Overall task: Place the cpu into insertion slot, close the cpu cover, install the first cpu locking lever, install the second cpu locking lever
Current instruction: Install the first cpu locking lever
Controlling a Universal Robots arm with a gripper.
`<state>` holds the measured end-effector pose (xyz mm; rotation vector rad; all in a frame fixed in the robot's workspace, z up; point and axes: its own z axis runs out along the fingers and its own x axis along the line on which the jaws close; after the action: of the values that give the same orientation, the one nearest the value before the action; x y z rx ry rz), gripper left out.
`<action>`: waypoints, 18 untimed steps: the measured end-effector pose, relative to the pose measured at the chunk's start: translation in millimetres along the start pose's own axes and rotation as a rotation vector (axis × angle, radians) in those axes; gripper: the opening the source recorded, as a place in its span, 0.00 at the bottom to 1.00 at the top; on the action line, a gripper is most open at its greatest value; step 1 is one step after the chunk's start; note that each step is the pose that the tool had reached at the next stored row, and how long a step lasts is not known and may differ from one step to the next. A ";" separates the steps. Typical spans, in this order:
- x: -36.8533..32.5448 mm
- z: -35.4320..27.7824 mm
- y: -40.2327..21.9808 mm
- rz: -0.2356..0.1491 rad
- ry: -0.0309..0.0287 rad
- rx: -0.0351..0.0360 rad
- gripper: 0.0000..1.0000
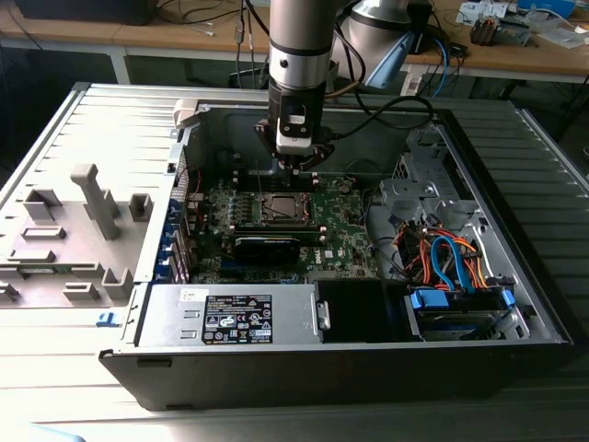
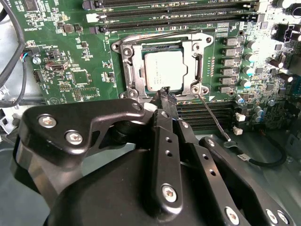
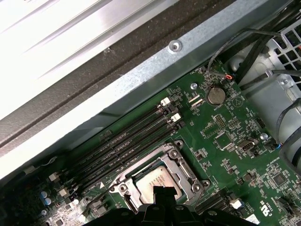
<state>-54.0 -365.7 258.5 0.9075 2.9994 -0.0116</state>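
The cpu (image 2: pixel 162 69), a silvery square chip, lies in the insertion slot (image 1: pixel 279 208) on the green board. The cpu cover (image 2: pixel 136 70), a metal frame with a window, lies flat around the chip, as both wrist views show. One thin lever rod (image 2: pixel 214 117) slants out from a socket corner, away from the frame. Another thin rod (image 2: pixel 160 34) runs along the socket's far edge. My gripper (image 2: pixel 167 95) hangs just above the socket's near edge, fingers together and nothing visible between them. Its tip (image 3: pixel 162 193) overlaps the chip's edge; the exterior view has the gripper (image 1: pixel 296 164) over the board's rear.
Long black memory slots (image 3: pixel 127 141) run beside the socket, with the case wall (image 3: pixel 141 75) behind. A grey power supply box (image 1: pixel 235 318) sits at the case front. Coloured cables (image 1: pixel 451 258) fill the exterior view's right. A grey fixture tray (image 1: pixel 83 230) lies outside at the left.
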 end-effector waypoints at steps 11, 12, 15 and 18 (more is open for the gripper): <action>0.0 0.0 0.0 -0.005 0.0000 0.0000 0.11; 0.0 0.0 0.0 -0.006 0.0000 0.0000 0.11; 0.0 0.0 0.0 -0.008 0.0000 0.0000 0.11; 0.0 0.0 0.0 -0.009 0.0000 0.0000 0.11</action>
<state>-54.1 -365.7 258.5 0.8935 3.0036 -0.0116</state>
